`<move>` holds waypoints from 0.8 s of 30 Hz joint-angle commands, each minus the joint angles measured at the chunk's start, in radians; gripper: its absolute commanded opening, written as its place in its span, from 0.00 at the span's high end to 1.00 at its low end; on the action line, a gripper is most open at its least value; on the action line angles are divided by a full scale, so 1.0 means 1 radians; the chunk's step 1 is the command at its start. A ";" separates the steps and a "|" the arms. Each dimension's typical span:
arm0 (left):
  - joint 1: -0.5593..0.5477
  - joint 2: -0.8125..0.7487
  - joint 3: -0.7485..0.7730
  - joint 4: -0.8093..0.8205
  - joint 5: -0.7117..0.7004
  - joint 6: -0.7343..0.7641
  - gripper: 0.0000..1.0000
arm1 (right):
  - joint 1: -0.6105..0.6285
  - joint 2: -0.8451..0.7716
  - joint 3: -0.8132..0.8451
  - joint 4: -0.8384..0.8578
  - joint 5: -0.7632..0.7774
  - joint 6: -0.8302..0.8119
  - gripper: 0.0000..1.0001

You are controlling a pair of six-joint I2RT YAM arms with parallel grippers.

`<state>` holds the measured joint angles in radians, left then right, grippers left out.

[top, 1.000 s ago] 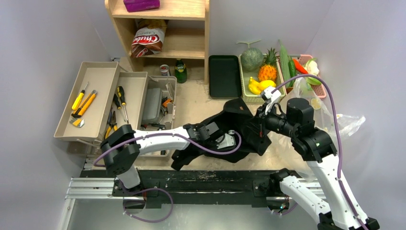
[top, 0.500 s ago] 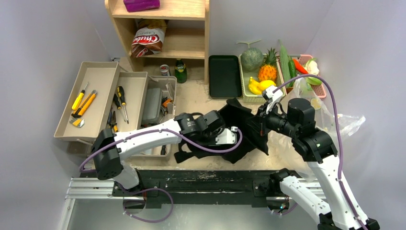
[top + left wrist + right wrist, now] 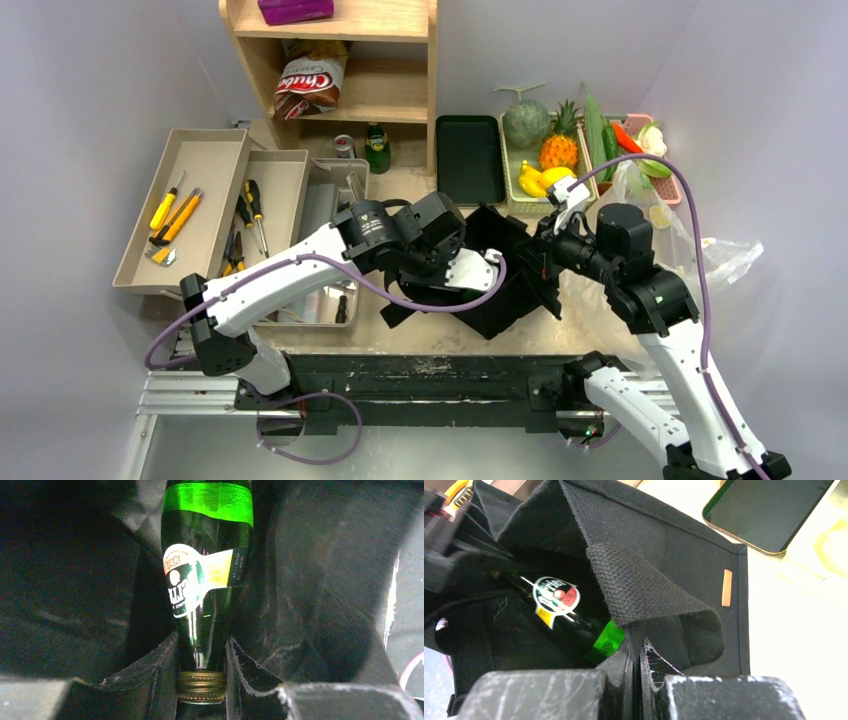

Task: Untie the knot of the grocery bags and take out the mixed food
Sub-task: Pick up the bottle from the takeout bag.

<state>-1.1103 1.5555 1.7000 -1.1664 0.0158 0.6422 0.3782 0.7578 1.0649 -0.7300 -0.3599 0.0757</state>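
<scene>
Left end effector (image 3: pixel 202 672) tight around green bottle (image 3: pixel 205 555) neck inside black bag (image 3: pixel 684 545), right end effector (image 3: pixel 635 665) pinched together, apparently on strap (image 3: pixel 649 590).

From above, the left pincer's fingertips are swallowed by the cloth bag (image 3: pixel 520 300), so they don't show there. Only a bit of the bottle (image 3: pixel 205 555) shows in that view. On the left wrist cam the bottle's fat end is chopped off by the top edge, and the label is too dark and curved to read properly. On the right wrist cam a fold of the bag covers the bottom end of the bottle, and the tray (image 3: pixel 769 510) runs off the top edge. Can't tell what's inside the plastic bag (image 3: pixel 720 258) on the right, since the right arm blocks part of it. The purple packet (image 3: pixel 295 10) on the shelf (image 3: pixel 395 100) is cropped at the top.
</scene>
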 commanded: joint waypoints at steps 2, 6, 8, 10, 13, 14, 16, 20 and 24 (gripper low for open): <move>0.007 -0.039 0.164 -0.038 0.039 0.079 1.00 | -0.004 -0.002 -0.010 0.032 0.031 0.001 1.00; 0.017 -0.058 0.214 -0.081 0.037 0.117 1.00 | -0.003 0.016 -0.003 0.001 0.038 -0.006 1.00; 0.021 -0.067 0.246 -0.090 0.029 0.140 1.00 | -0.003 0.017 -0.010 0.000 0.051 -0.008 1.00; 0.023 -0.075 0.271 -0.096 0.011 0.162 1.00 | -0.003 0.014 -0.017 0.000 0.066 -0.010 1.00; 0.039 -0.092 0.300 -0.100 -0.011 0.199 1.00 | -0.003 0.019 -0.024 -0.010 0.077 -0.021 1.00; 0.047 -0.098 0.311 -0.098 -0.012 0.209 1.00 | -0.002 0.021 -0.026 -0.015 0.078 -0.027 1.00; 0.065 -0.115 0.328 -0.080 -0.032 0.229 1.00 | -0.004 0.025 -0.029 -0.026 0.085 -0.038 1.00; 0.103 -0.158 0.345 -0.026 -0.049 0.252 1.00 | -0.004 0.029 -0.041 -0.043 0.110 -0.053 1.00; 0.128 -0.203 0.341 0.043 -0.057 0.268 1.00 | -0.003 0.028 -0.059 -0.041 0.116 -0.055 1.00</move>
<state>-1.0069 1.4567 1.9617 -1.3392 -0.0143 0.8639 0.3763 0.7788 1.0313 -0.7334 -0.2691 0.0425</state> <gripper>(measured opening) 0.310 0.007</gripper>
